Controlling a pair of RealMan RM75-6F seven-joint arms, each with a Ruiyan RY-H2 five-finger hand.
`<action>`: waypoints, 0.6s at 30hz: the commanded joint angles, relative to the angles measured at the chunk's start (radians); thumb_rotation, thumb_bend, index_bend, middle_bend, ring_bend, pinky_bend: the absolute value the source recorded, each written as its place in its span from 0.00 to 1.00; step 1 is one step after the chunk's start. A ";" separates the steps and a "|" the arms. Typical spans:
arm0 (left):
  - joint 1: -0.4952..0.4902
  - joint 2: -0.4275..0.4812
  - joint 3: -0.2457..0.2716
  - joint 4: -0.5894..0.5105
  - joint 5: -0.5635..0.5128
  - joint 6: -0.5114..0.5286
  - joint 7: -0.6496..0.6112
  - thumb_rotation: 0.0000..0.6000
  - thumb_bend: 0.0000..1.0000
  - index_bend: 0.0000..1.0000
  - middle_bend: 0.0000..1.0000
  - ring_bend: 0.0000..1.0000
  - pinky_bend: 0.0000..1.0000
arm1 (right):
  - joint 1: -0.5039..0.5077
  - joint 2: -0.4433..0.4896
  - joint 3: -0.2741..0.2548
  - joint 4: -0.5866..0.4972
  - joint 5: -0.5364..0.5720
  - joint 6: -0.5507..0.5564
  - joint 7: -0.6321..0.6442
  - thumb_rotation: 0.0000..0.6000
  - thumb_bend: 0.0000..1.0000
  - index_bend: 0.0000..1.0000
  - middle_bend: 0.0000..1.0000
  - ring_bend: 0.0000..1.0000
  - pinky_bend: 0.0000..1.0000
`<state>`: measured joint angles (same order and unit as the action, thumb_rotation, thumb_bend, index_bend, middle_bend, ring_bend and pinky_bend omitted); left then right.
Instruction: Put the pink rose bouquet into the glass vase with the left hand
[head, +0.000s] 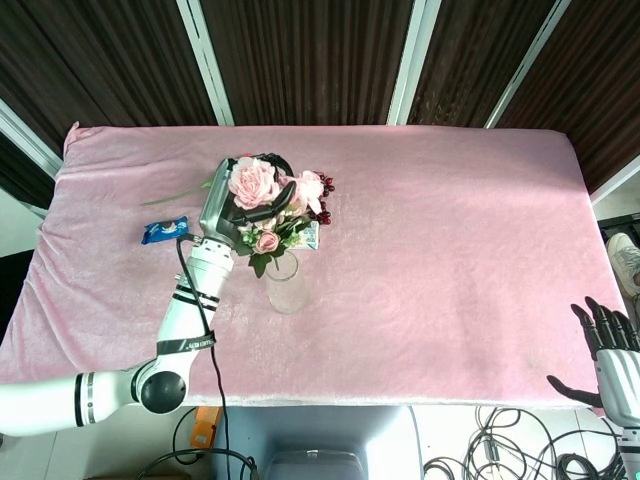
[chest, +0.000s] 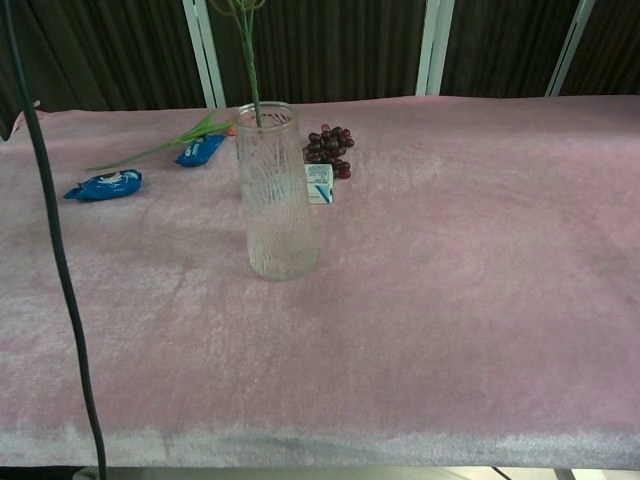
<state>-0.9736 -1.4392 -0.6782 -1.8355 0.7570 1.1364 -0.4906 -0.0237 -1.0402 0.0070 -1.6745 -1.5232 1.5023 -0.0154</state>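
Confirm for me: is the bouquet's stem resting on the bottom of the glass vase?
No. In the chest view the green stem reaches only the rim of the glass vase, whose body shows nothing inside.

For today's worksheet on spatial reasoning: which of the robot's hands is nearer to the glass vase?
Left. The left hand holds the pink rose bouquet just above and behind the glass vase; the right hand hangs off the table's near right corner.

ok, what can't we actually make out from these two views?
- Left hand: fingers partly hidden by the pink rose bouquet in the head view; outside the chest view.
- Stem tip: at the glass vase rim in the chest view; blooms cut off by the top edge, depth inside unclear.
- Small box: print too small.
- Right hand: cut by the frame corner.
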 joint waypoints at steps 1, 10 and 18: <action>0.005 -0.019 0.021 0.017 0.025 -0.021 -0.012 1.00 0.48 0.82 0.82 0.72 0.81 | 0.001 0.000 -0.001 0.000 -0.001 -0.001 -0.002 1.00 0.18 0.00 0.00 0.00 0.00; 0.033 -0.059 0.119 0.119 0.186 -0.119 -0.080 1.00 0.50 0.82 0.82 0.62 0.70 | 0.003 0.010 0.000 0.002 0.006 -0.009 0.020 1.00 0.18 0.00 0.00 0.00 0.00; 0.039 -0.105 0.170 0.211 0.269 -0.155 -0.108 1.00 0.50 0.81 0.75 0.51 0.54 | -0.002 0.021 -0.001 0.005 -0.006 0.006 0.043 1.00 0.18 0.00 0.00 0.00 0.00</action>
<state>-0.9373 -1.5346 -0.5159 -1.6355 1.0169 0.9853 -0.5924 -0.0254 -1.0195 0.0056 -1.6694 -1.5284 1.5080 0.0275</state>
